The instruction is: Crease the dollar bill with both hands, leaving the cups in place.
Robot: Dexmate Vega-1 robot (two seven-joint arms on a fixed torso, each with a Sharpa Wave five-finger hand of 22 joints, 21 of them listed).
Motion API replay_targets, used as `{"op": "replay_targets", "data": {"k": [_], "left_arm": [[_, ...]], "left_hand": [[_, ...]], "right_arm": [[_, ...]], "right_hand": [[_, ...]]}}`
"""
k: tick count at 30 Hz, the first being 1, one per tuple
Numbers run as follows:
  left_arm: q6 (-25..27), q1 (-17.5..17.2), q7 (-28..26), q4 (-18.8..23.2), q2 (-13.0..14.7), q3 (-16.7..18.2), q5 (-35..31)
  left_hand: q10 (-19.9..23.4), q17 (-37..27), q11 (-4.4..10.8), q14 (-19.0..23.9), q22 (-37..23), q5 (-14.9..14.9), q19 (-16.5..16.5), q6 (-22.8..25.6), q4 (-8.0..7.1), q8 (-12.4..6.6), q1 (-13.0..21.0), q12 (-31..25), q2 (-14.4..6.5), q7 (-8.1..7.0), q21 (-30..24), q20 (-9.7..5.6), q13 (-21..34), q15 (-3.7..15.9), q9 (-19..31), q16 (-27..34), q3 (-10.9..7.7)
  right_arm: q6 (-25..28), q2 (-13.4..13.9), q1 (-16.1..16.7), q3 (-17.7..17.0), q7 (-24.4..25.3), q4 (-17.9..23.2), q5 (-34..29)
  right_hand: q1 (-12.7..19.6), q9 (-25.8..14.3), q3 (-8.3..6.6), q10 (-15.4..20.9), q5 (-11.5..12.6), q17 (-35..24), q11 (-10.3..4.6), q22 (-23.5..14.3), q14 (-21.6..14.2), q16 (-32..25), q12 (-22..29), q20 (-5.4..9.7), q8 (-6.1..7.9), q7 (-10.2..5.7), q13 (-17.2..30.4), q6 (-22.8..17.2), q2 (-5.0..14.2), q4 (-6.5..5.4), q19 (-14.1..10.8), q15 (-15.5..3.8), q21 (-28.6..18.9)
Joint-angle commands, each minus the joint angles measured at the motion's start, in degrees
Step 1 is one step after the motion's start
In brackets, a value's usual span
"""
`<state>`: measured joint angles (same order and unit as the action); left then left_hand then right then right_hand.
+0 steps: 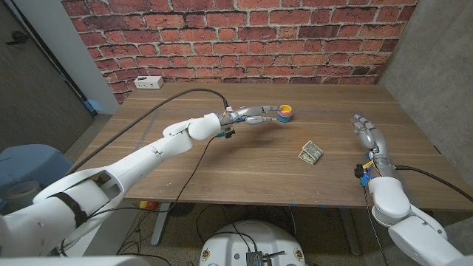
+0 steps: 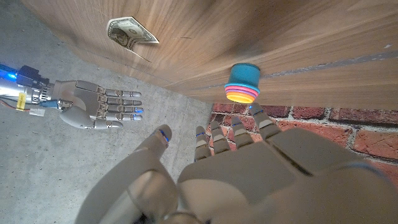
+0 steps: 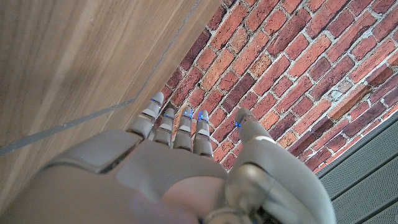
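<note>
Reaching toward cups (image 1: 285, 113) at frame centre, your left robot hand (image 1: 255, 115) spread, empty; right robot hand (image 1: 367, 133) spread, empty, right of dollar bill (image 1: 311, 152) on bench (image 1: 222, 170).

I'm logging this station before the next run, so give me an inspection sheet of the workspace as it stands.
Surface: wooden table, bare wood grain with a faint seam line.
Job's things: dollar bill, already bent, lying right of centre; stack of cups upright toward the far edge.
Clutter: white box at the far left corner.
Hands: left hand reaches toward the cups, fingers spread, holding nothing; right hand waits near the right edge, fingers extended, holding nothing.
Cables: black cable runs along the left arm; wires at the right wrist.
Surroundings: brick wall behind, grey panel to the right.
</note>
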<state>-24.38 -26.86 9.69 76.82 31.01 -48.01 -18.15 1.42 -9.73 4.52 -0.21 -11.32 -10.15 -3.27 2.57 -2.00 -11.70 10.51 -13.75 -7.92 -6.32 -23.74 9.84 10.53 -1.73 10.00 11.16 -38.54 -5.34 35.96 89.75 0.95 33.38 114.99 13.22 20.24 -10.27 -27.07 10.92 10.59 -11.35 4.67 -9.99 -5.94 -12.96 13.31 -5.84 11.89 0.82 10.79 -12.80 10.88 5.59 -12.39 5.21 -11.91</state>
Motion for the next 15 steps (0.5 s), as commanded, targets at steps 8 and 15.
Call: {"op": "replay_targets", "data": {"k": [8,15], "left_arm": [[-2.2,1.2,2.3,-0.8,-0.5,-2.2,-3.4],[-3.4,1.8,3.0,-1.7,-1.0,-3.3,-4.7]], "left_hand": [[0.5,-0.2,0.14,0.3,-0.1,0.1,0.6,0.4,0.04,0.10,0.8,0.2,-1.1,-0.03,-0.3,0.05,0.1,0.04,0.2,-0.4,-0.41],[0.6,-0.2,0.22,0.3,-0.1,0.1,0.5,0.6,0.02,0.16,0.8,0.2,-1.1,0.05,-0.2,0.04,0.1,0.02,0.3,-0.4,-0.49]], "right_arm": [[0.8,-3.2,3.9,-0.7,1.5,2.6,-4.0],[1.4,-4.6,5.3,-0.6,2.5,3.6,-5.2]], "right_hand": [[0.5,-0.3,-0.60,0.8,0.2,-0.3,-0.03,-0.2,-0.4,-0.3,-0.2,0.23,-0.12,-0.07,0.3,-0.5,-0.07,-0.14,-0.5,0.16,-0.2],[0.6,-0.3,-0.68,0.9,0.2,-0.3,-0.05,-0.2,-0.4,-0.3,-0.3,0.21,-0.18,-0.03,0.3,-0.6,-0.11,-0.25,-0.5,0.13,-0.2]]}}
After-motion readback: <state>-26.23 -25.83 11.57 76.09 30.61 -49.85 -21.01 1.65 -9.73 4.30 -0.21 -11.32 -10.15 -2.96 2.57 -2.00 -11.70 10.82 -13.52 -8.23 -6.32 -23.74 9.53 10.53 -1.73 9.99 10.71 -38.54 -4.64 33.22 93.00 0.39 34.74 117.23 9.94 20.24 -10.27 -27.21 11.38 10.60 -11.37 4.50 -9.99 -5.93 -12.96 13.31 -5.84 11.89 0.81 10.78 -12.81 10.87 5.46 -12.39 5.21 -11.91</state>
